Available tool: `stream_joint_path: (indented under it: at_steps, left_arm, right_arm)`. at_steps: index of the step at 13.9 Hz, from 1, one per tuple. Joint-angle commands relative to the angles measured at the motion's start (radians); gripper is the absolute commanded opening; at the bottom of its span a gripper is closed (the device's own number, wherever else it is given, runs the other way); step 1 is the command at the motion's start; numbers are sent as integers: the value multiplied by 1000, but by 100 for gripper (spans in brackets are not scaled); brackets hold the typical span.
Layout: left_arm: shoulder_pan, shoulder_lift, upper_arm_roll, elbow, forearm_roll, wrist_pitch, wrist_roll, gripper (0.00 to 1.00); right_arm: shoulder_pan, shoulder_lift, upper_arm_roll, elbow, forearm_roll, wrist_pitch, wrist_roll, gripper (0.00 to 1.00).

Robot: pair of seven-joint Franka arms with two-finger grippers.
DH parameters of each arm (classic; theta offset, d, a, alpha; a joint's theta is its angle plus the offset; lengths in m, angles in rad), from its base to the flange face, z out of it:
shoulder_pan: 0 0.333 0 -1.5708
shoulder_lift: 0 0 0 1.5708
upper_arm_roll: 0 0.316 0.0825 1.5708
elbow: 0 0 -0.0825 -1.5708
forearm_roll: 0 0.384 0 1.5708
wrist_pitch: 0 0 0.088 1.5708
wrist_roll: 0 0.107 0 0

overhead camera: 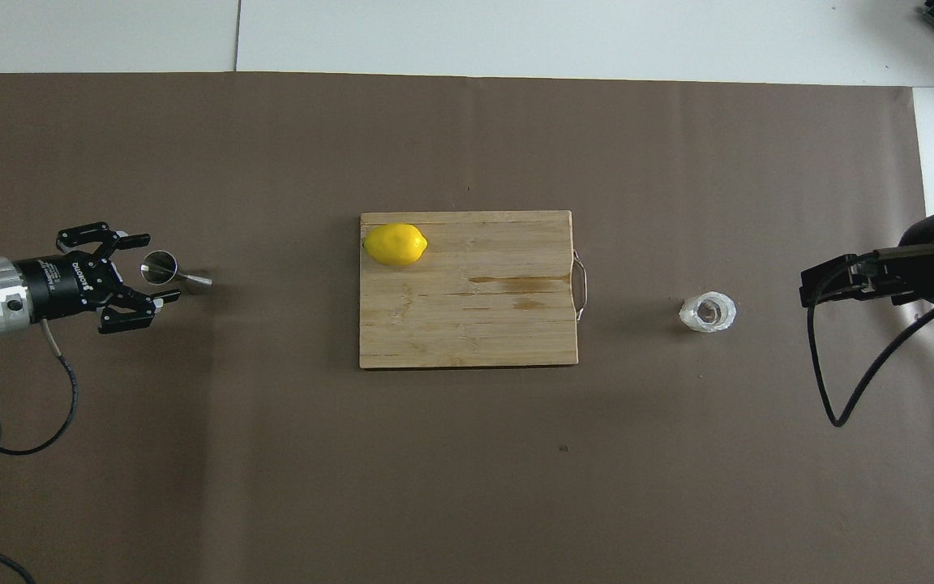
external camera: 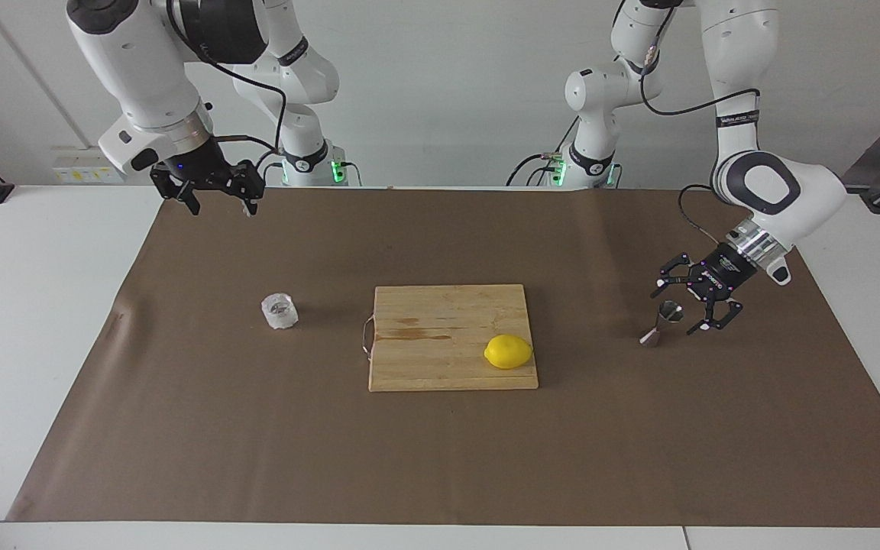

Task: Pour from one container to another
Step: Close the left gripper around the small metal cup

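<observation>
The steel hourglass jigger (external camera: 658, 327) (overhead camera: 185, 277) stands on the brown mat toward the left arm's end of the table. My left gripper (external camera: 673, 313) (overhead camera: 160, 268) is low and open, one finger on each side of the jigger's upper cone; I cannot tell whether they touch it. The clear faceted glass tumbler (external camera: 279, 311) (overhead camera: 708, 312) stands upright toward the right arm's end. My right gripper (external camera: 223, 208) (overhead camera: 806, 290) waits open, raised over the mat's edge by the robots and well away from the tumbler, holding nothing.
A wooden cutting board (external camera: 432, 347) (overhead camera: 499, 332) lies in the middle of the mat between the two containers. A yellow lemon (external camera: 509, 351) (overhead camera: 395, 244) sits on its corner toward the jigger. The brown mat (external camera: 440, 458) covers most of the white table.
</observation>
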State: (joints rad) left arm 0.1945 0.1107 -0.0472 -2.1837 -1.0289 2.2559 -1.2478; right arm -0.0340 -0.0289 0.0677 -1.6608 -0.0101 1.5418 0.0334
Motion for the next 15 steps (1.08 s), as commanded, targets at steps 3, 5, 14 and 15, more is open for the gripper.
stream_joint_path:
  at_steps: [3,5,14,15]
  left_arm:
    - [-12,-32,7,-39,-20,27,1,100]
    - [-21,-31,7,-39,-22,39,1,100]
    - [-23,-31,7,-45,-22,50,-9,74]
    - [-23,-31,7,-45,-22,50,-9,66]
  right_arm:
    - [-17,-23,7,-30,27,21,8,100]
    - [-17,-23,7,-30,27,21,8,100]
    - [-17,-23,7,-30,27,21,8,100]
    - [-17,-23,7,-30,27,21,8,100]
